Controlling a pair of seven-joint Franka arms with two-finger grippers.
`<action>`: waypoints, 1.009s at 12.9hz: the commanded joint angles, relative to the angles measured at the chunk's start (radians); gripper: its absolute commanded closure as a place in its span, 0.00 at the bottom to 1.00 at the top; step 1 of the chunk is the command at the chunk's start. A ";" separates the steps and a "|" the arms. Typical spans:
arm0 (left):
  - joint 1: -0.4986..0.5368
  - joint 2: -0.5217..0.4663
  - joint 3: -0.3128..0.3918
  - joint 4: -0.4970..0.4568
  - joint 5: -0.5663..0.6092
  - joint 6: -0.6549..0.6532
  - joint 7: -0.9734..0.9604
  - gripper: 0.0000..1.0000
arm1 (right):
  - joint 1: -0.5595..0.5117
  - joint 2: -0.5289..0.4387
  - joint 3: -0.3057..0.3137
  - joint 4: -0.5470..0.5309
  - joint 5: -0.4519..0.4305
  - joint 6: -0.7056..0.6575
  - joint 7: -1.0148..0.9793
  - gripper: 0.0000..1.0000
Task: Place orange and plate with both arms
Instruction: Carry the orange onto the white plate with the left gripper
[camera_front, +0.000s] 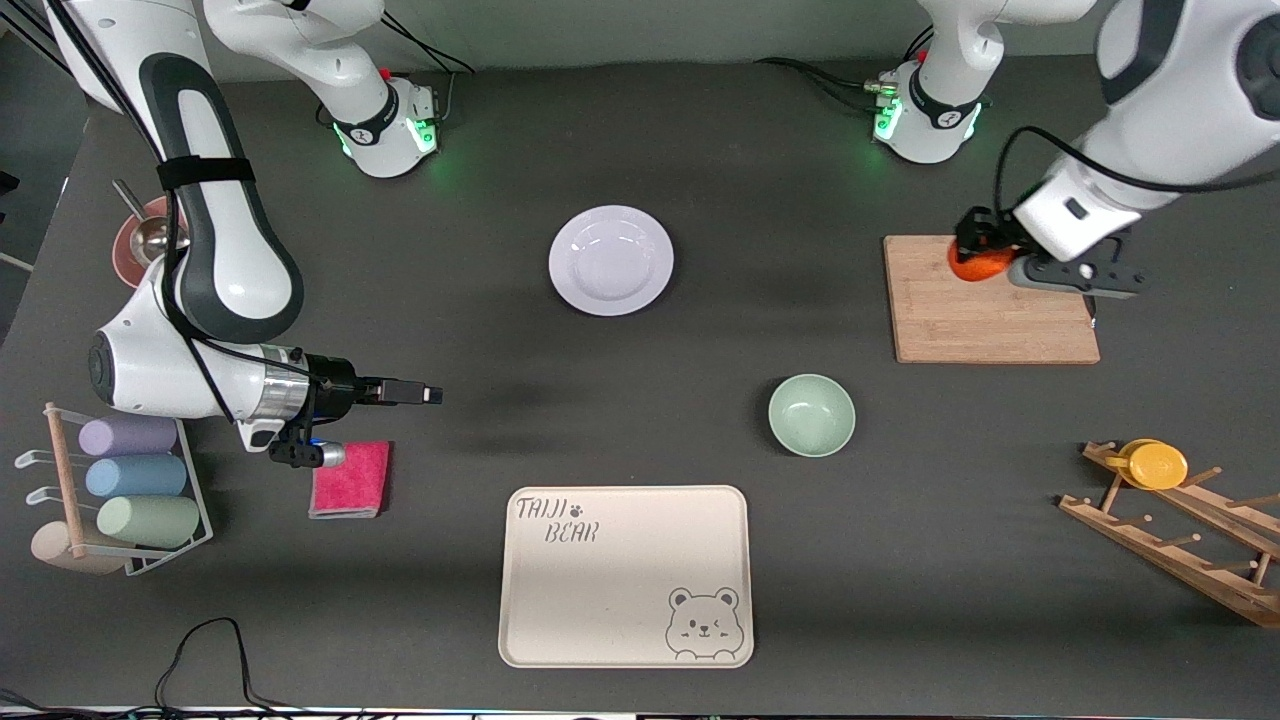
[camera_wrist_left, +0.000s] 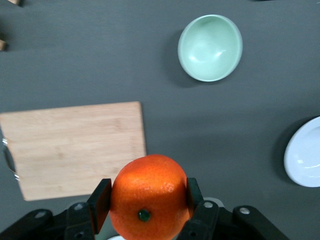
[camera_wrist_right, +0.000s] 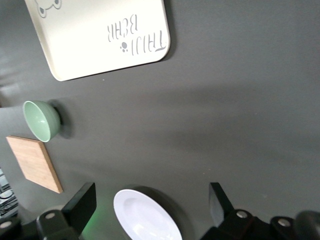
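My left gripper (camera_front: 975, 258) is shut on the orange (camera_front: 980, 264) and holds it up over the edge of the wooden cutting board (camera_front: 990, 305) that lies nearest the robots' bases. In the left wrist view the orange (camera_wrist_left: 148, 196) sits between the two fingers (camera_wrist_left: 100, 202). The pale lavender-white plate (camera_front: 611, 260) lies flat on the table in the middle, and shows in the right wrist view (camera_wrist_right: 146, 215) too. My right gripper (camera_front: 432, 396) is open and empty, held over bare table toward the right arm's end, well away from the plate.
A mint-green bowl (camera_front: 811, 414) stands between the board and the cream bear tray (camera_front: 625, 575). A pink cloth (camera_front: 351, 479) lies under the right wrist. A cup rack (camera_front: 120, 490) stands at the right arm's end. A wooden peg rack with a yellow cup (camera_front: 1157, 465) stands at the left arm's end.
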 joint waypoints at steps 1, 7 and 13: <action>-0.004 0.015 -0.124 0.061 -0.061 -0.023 -0.199 1.00 | 0.013 -0.011 -0.010 -0.021 0.148 -0.013 -0.063 0.00; -0.010 0.131 -0.479 0.104 -0.055 0.167 -0.739 1.00 | 0.031 -0.067 -0.016 -0.234 0.409 0.073 -0.360 0.00; -0.210 0.542 -0.611 0.222 0.340 0.375 -1.288 1.00 | 0.056 -0.169 -0.016 -0.617 0.814 0.121 -0.892 0.00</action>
